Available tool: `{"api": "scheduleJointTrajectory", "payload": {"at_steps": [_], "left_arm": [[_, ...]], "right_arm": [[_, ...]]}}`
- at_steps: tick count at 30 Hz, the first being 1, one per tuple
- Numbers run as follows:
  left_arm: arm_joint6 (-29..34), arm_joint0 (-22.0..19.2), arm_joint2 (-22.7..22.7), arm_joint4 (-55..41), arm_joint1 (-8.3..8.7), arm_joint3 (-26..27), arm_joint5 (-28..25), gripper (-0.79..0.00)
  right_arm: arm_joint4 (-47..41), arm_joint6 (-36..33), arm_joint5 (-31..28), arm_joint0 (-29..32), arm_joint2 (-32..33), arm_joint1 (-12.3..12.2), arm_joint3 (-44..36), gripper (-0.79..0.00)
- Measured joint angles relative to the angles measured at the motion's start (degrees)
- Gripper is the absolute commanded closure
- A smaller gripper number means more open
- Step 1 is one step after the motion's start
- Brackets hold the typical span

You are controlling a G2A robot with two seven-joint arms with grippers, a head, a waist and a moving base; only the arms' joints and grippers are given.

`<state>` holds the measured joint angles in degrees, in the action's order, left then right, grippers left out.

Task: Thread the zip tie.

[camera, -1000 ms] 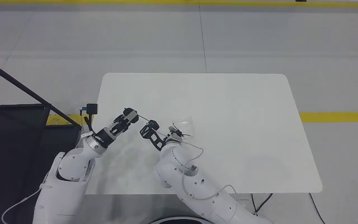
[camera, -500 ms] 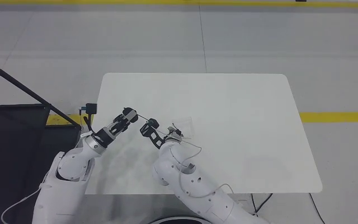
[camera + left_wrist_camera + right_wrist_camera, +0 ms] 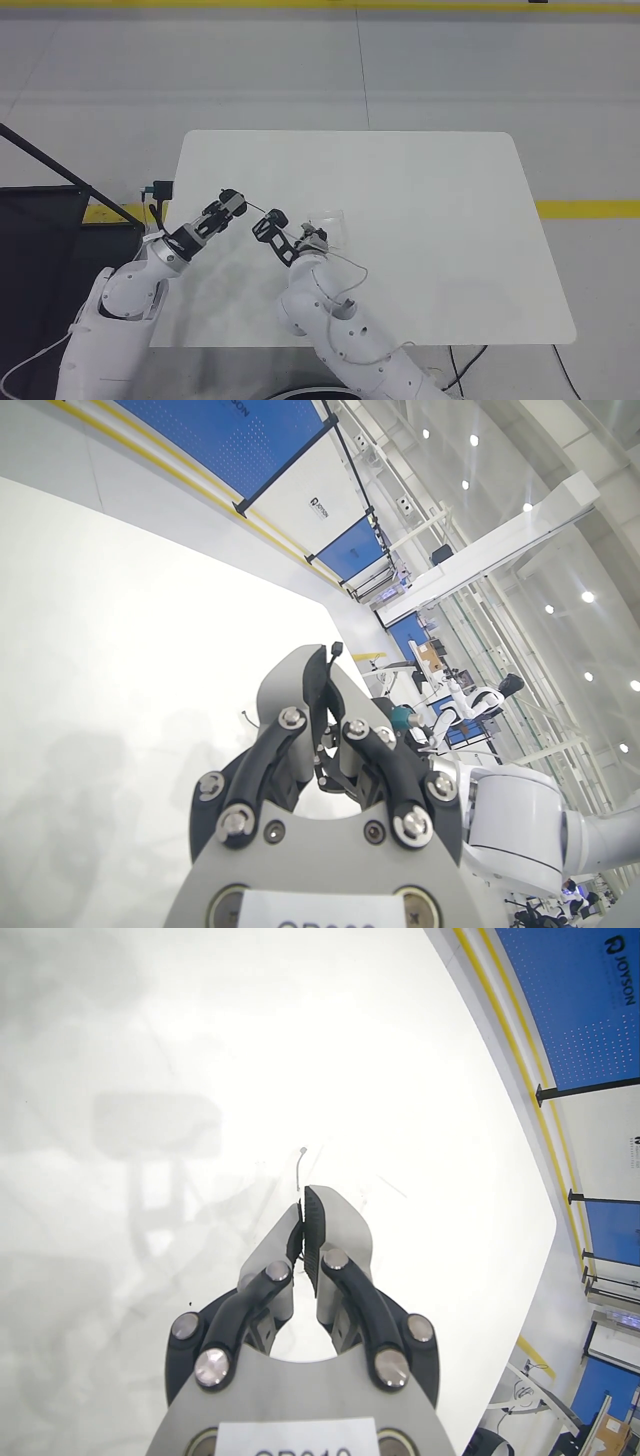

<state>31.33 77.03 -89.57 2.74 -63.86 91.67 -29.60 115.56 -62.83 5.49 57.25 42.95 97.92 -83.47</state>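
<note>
You have both grippers well up over the white table (image 3: 450, 200), close together. The table's left edge and near edge are near them. Most of the flat top spreads out ahead and to the far side of the right gripper (image 3: 270, 222). Corners are rounded. The small black box (image 3: 161, 189) just behind the left gripper (image 3: 232, 201) is the left arm's own wrist camera.

Left gripper: fingers pinched together on the zip tie (image 3: 256, 210), thin black plastic. In the left wrist view its square head (image 3: 336, 647) pokes out past the ribbed rubber pads (image 3: 315, 680).

Right gripper: fingers also pinched tight, with a sliver of the dark strap caught between the ridged black pads (image 3: 312, 1223). From above, the tie runs as a thin line from the left gripper towards the right arm's camera, off the table.

A crumpled clear plastic bag (image 3: 330, 222) lies flat just beside the right gripper, on the side away from the left one.
</note>
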Motion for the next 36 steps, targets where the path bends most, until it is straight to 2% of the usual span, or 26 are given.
{"api": "scheduleJointTrajectory", "payload": {"at_steps": [3, 6, 8, 14, 24, 29, 36], "left_arm": [[0.83, 0.79, -0.23, -0.16, 0.15, -0.99, -1.35, 0.000], [1.26, 1.69, 2.04, 2.02, -0.02, -1.02, -3.03, 0.000], [0.41, 0.98, 4.09, 3.96, -0.22, 0.15, -2.23, 0.000], [2.02, -0.88, 6.50, 6.47, -0.23, 1.50, -1.26, 0.000], [5.27, -1.68, 7.26, 8.28, 0.23, 2.16, -2.67, 0.000], [8.23, -2.58, 8.33, 10.90, 0.57, 2.80, -5.10, 0.000], [11.79, -5.14, 10.91, 13.09, 0.81, 3.44, -6.46, 0.000]], "right_arm": [[0.77, 2.83, -0.47, 1.96, 2.81, -0.67, -5.00, 0.000], [0.51, 5.89, -1.82, 3.71, 3.98, -0.92, -11.32, 0.000], [0.46, 8.60, -1.87, 5.34, 3.89, -1.04, -13.36, 0.000], [0.26, 18.61, -5.32, 12.32, 7.54, -2.57, -21.27, 0.000], [1.65, 25.60, -6.45, 21.15, 13.30, -4.25, -30.51, 0.000], [-0.75, 31.85, -11.80, 25.55, 15.85, -5.34, -34.74, 0.000], [-11.53, 45.81, -29.41, 33.54, 26.22, -7.98, -41.63, 0.000]]}}
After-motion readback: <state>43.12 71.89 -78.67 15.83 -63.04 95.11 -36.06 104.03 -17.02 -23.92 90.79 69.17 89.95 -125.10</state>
